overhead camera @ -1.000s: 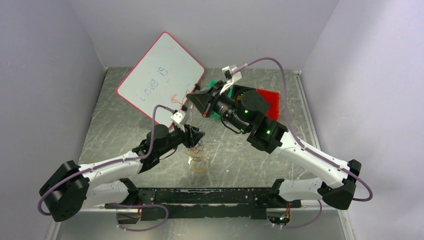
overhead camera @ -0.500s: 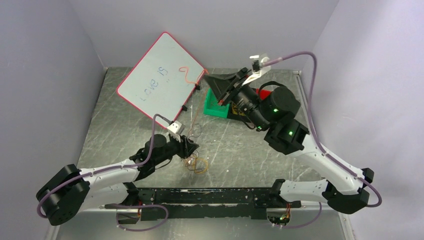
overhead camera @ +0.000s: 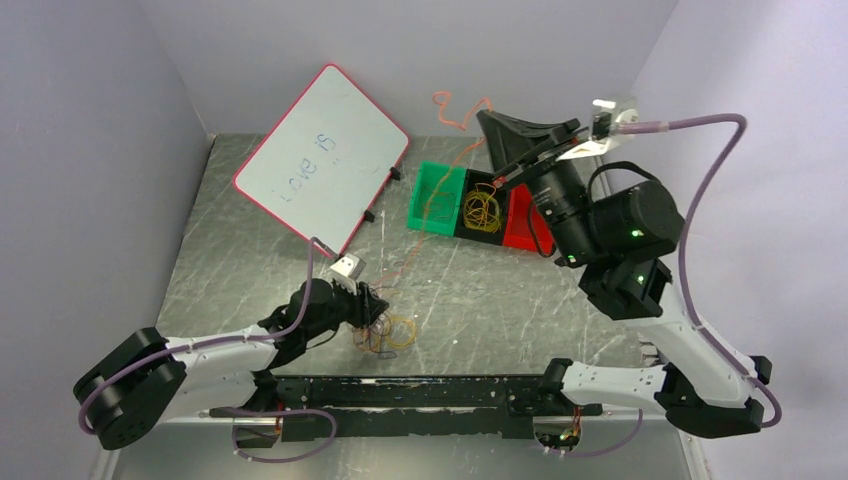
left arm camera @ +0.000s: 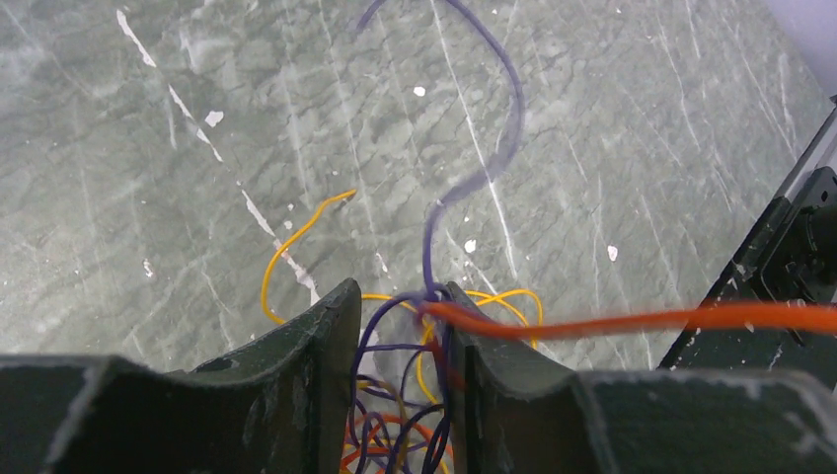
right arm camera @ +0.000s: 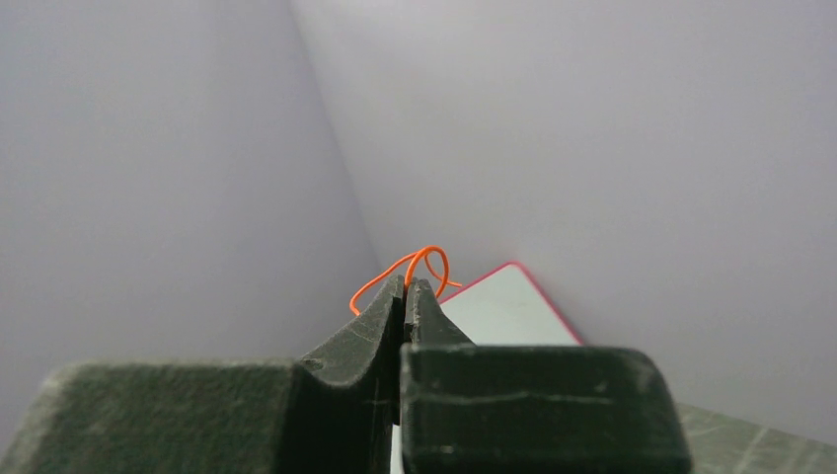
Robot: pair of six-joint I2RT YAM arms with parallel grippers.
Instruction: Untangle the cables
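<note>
The cables (overhead camera: pixel 392 332) lie as a small tangle of orange, yellow and purple loops on the table near the front. My left gripper (overhead camera: pixel 373 318) is low over them. In the left wrist view its jaws (left arm camera: pixel 403 291) straddle the tangle (left arm camera: pixel 380 348), pressing on the purple and orange loops between them. One orange cable (overhead camera: pixel 432 195) runs taut from the tangle up to my right gripper (overhead camera: pixel 487 117), which is raised high at the back. The right gripper (right arm camera: pixel 407 284) is shut on that cable's curled end (right arm camera: pixel 426 253). The same cable (left arm camera: pixel 642 320) leaves the left jaws to the right.
A three-part bin in green (overhead camera: pixel 428 214), black and red (overhead camera: pixel 522 222) stands at the back centre, a coil of yellow cables (overhead camera: pixel 483 207) in its middle part. A pink-edged whiteboard (overhead camera: pixel 320 155) leans at the back left. The black rail (overhead camera: pixel 420 392) runs along the near edge.
My right gripper has risen and swung right and back with the orange cable, drawing it out long. My left gripper has shifted slightly toward the near edge and narrowed on the tangle.
</note>
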